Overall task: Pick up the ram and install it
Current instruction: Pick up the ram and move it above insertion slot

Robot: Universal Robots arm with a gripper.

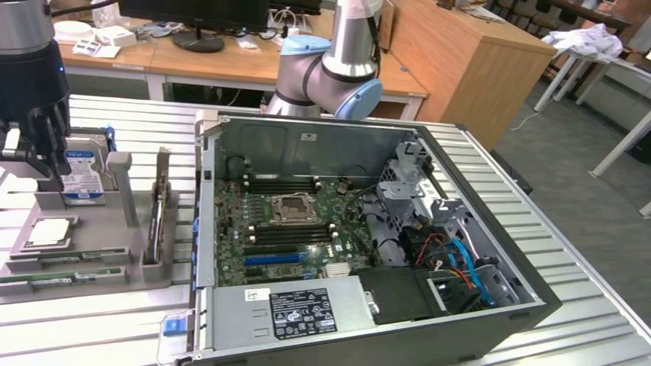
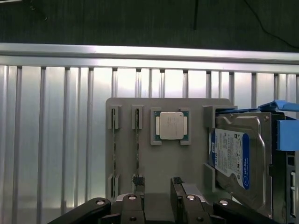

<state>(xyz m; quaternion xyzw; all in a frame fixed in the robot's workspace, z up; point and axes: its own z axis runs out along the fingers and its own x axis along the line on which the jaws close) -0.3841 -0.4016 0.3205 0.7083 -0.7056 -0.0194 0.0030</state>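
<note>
Grey holder tray [image 1: 102,263] sits on the slatted metal table [image 1: 600,320] at the exterior view's left, beside the open computer case [image 1: 529,301]; tray and case stand just apart. On the tray: silver blue-labelled hard drive [image 1: 81,174] upright at the far end; square CPU chip [image 1: 46,232] flat in the middle; the ram [image 1: 76,261], a thin green stick, on edge in a slot just near of the chip; second green stick [image 1: 51,280] in the slot along the tray's near edge. Wrist view: ram [image 2: 137,149] beside the CPU chip [image 2: 171,125], second stick [image 2: 113,149] on the same side, hard drive [image 2: 236,158] on the chip's other side. Gripper [image 1: 33,156] hangs over the tray's far left, close by the hard drive; gripper [image 2: 157,186] has jaws spread, nothing between them; one fingertip [image 2: 138,181] sits above the ram's slot, contact not clear. Inside the case: green motherboard [image 1: 295,229], empty CPU socket [image 1: 295,207], memory slots on either side of it.
</note>
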